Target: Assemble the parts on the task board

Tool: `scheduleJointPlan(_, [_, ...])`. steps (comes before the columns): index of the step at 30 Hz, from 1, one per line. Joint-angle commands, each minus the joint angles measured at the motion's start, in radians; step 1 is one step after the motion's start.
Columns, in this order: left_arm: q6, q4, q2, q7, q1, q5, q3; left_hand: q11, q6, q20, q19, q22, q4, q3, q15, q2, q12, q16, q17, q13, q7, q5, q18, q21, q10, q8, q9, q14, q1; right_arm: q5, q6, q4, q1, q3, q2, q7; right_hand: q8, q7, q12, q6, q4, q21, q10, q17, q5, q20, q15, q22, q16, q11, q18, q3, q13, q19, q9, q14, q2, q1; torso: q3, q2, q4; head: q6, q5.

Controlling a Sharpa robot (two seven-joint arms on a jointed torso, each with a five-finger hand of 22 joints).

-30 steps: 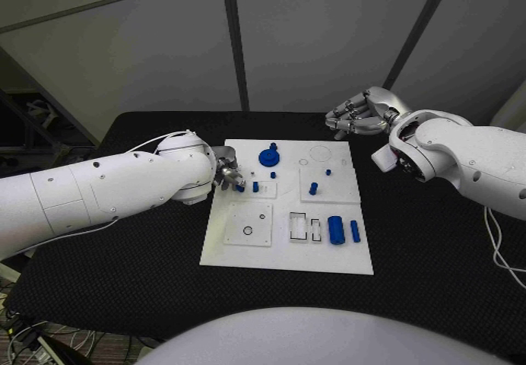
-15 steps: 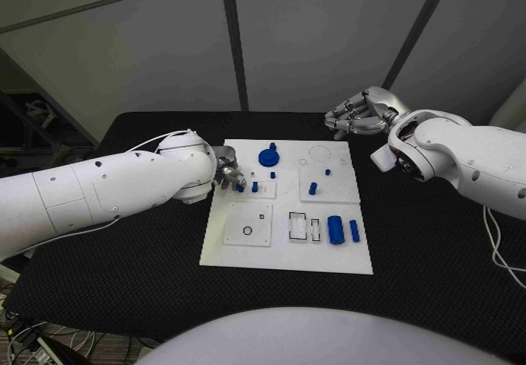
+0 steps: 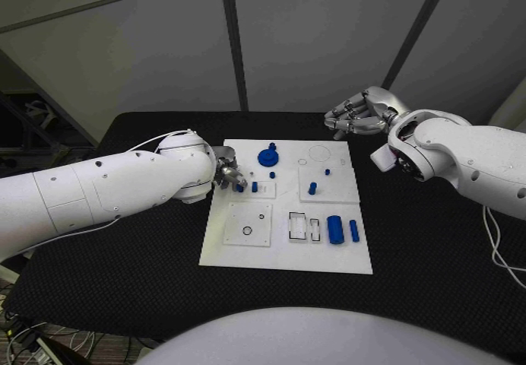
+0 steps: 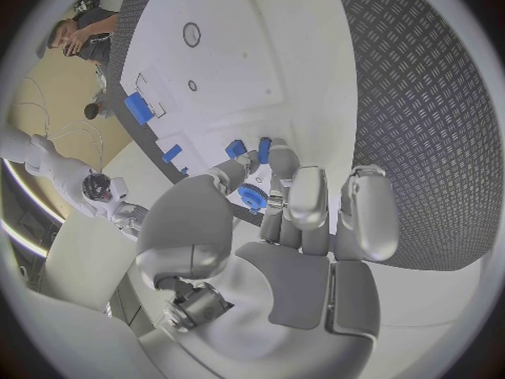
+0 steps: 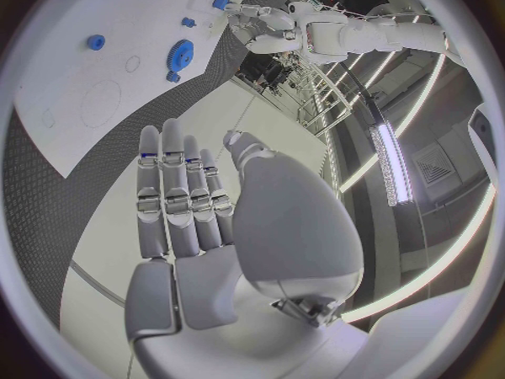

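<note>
A: Compared with the head views from 1 s and 0.5 s ago, almost nothing has shifted. The left hand (image 3: 228, 173) sits at the same spot on the left edge of the task board (image 3: 287, 258), and the blue parts hold their positions.

B: Grip state?

A: In the left wrist view the fingertips (image 4: 282, 153) are closed around a small blue peg (image 4: 264, 149), with a second small blue piece (image 4: 236, 149) just beside it and the blue gear (image 4: 252, 196) close under the fingers. I read that as grasping the peg. Whether it is already seated in its hole, I cannot tell.

B: Right hand?

A: The right hand (image 3: 359, 112) hovers off the far right corner of the board, above the worktop (image 3: 131, 274), fingers curled loosely, holding nothing.

B: Meaning?

A: Judgement: a slow fine-alignment phase on the peg. The larger blue cylinder (image 3: 335, 230) near the board's right edge lies untouched, so much assembly remains.
</note>
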Motion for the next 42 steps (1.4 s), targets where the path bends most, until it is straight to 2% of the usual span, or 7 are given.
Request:
scheduleJointPlan(1, [0.025,-0.004,0.002,-0.014,-0.004,-0.005,-0.003,0.003,0.007,-0.006,0.009,0.192,0.004,-0.010,-0.004,-0.002,0.003,0.001,0.001,0.001,0.002,-0.006,0.001,0.002,-0.004,0.006,-0.006,0.031,-0.011,-0.001,0.007,0.001,0.002,0.000,0.000,0.008,-0.003,0.001,-0.002,-0.006,-0.001,-0.004,-0.006,0.000,0.006,0.004,0.004,-0.002,-0.003,0.000,0.011,-0.003,0.001,0.001,-0.001,-0.004,0.002,-0.004,0.0003,0.000,-0.0002,0.000,0.000])
scheduleJointPlan(22, [0.016,-0.013,-0.001,-0.013,-0.004,-0.011,-0.002,0.005,0.013,-0.005,0.011,0.192,0.081,-0.142,-0.002,-0.019,0.014,0.000,0.002,0.002,0.005,-0.004,0.000,0.004,-0.008,0.021,-0.062,0.031,-0.036,-0.001,0.008,0.001,0.002,0.000,-0.001,0.008,-0.003,0.001,-0.002,-0.006,-0.001,-0.004,-0.006,0.000,0.006,0.004,0.004,-0.002,-0.003,0.000,0.011,-0.003,0.001,0.001,-0.001,-0.004,0.002,-0.004,-0.0010,-0.001,0.0007,0.000,-0.002])
scheduleJointPlan(31, [-0.016,-0.005,-0.009,-0.012,-0.004,-0.011,0.003,0.006,0.016,-0.005,0.012,0.192,0.137,-0.214,-0.002,-0.023,0.019,0.001,0.003,0.002,0.004,-0.004,0.000,0.004,-0.009,0.031,-0.087,0.032,-0.059,-0.001,0.008,0.000,0.002,0.000,0.000,0.009,-0.003,0.001,-0.002,-0.006,-0.001,-0.004,-0.006,0.000,0.006,0.004,0.004,-0.002,-0.003,0.000,0.011,-0.003,0.001,0.001,-0.001,-0.004,0.002,-0.004,-0.0009,0.000,-0.0001,0.000,-0.002])
scheduleJointPlan(37, [-0.042,0.000,-0.012,-0.011,-0.004,-0.012,0.015,0.005,0.015,-0.005,0.012,0.192,0.162,-0.258,-0.003,-0.023,0.018,0.001,0.003,-0.003,0.004,-0.004,0.001,0.002,-0.011,0.038,-0.101,0.032,-0.053,-0.001,0.008,0.000,0.001,0.000,0.000,0.009,-0.003,0.001,-0.002,-0.006,-0.001,-0.004,-0.006,0.000,0.006,0.004,0.004,-0.002,-0.003,0.000,0.011,-0.003,0.001,0.001,-0.001,-0.004,0.002,-0.004,-0.0010,0.000,0.0008,0.000,-0.003])
scheduleJointPlan(42, [-0.092,0.003,-0.015,-0.007,-0.004,-0.009,0.033,0.006,0.008,-0.005,0.007,0.188,0.195,-0.314,-0.002,-0.025,0.006,0.000,0.003,-0.021,0.005,-0.003,0.003,-0.012,-0.022,0.045,-0.116,0.032,-0.041,-0.001,0.009,-0.001,0.001,0.000,0.000,0.010,-0.003,0.001,-0.002,-0.006,-0.001,-0.004,-0.006,0.000,0.006,0.004,0.004,-0.002,-0.003,0.000,0.011,-0.003,0.001,0.001,-0.001,-0.004,0.002,-0.004,-0.0010,0.000,0.0005,0.000,-0.004])
